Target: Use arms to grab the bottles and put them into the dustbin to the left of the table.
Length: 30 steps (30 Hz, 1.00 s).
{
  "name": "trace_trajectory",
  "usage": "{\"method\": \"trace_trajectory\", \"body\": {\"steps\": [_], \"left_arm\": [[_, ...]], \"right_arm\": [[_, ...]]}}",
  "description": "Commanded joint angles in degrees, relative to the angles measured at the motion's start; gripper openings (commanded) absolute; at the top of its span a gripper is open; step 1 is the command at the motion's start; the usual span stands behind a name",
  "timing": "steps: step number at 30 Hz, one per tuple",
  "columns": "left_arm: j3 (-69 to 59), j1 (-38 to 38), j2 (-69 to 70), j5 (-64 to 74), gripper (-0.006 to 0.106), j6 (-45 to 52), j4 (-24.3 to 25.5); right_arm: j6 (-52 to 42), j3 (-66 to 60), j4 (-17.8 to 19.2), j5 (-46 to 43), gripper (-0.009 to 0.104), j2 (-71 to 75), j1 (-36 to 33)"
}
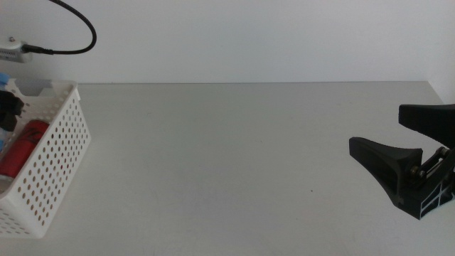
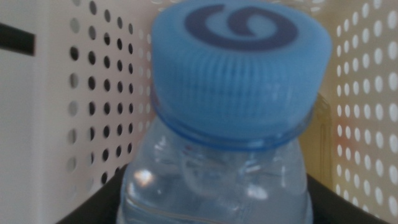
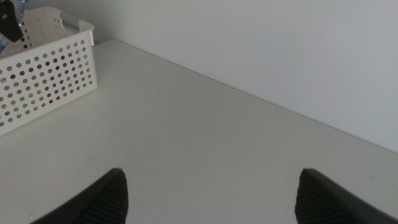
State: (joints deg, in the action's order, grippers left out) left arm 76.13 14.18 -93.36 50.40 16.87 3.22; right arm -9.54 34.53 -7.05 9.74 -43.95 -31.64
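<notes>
A clear water bottle with a blue cap fills the left wrist view, and my left gripper is shut on its body, a dark jaw pressing each side. The white perforated dustbin surrounds it. In the middle view the left gripper hangs over the dustbin at the table's left, the blue cap just above it. A slim red can lies inside the bin. My right gripper waits open over the table's right side, holding nothing.
The light-grey table stretches between the bin and the right arm. A black cable loops along the white wall at the back left. The right wrist view shows the dustbin far off across the table.
</notes>
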Motion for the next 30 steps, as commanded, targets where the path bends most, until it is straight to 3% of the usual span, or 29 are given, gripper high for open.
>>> {"method": "trace_trajectory", "body": {"steps": [1, 5, 16, 30], "left_arm": [[2.4, 0.0, 1.3, -4.5, 0.016, 0.2, -0.2], [2.4, -0.1, -0.4, -4.6, 0.029, 0.3, -0.9], [2.4, -0.2, -1.3, -5.7, 0.092, 2.8, -5.2], [2.5, -2.3, 6.5, -4.4, 0.094, 1.3, -5.1]], "right_arm": [[-0.5, 1.7, 0.4, -4.1, 0.075, 0.3, 0.0], [-0.5, 1.7, 0.4, -4.1, 0.075, 0.3, 0.0], [-0.5, 1.7, 0.4, -4.1, 0.075, 0.3, 0.0], [-0.5, 1.7, 0.4, -4.1, 0.075, 0.3, 0.0]]}}
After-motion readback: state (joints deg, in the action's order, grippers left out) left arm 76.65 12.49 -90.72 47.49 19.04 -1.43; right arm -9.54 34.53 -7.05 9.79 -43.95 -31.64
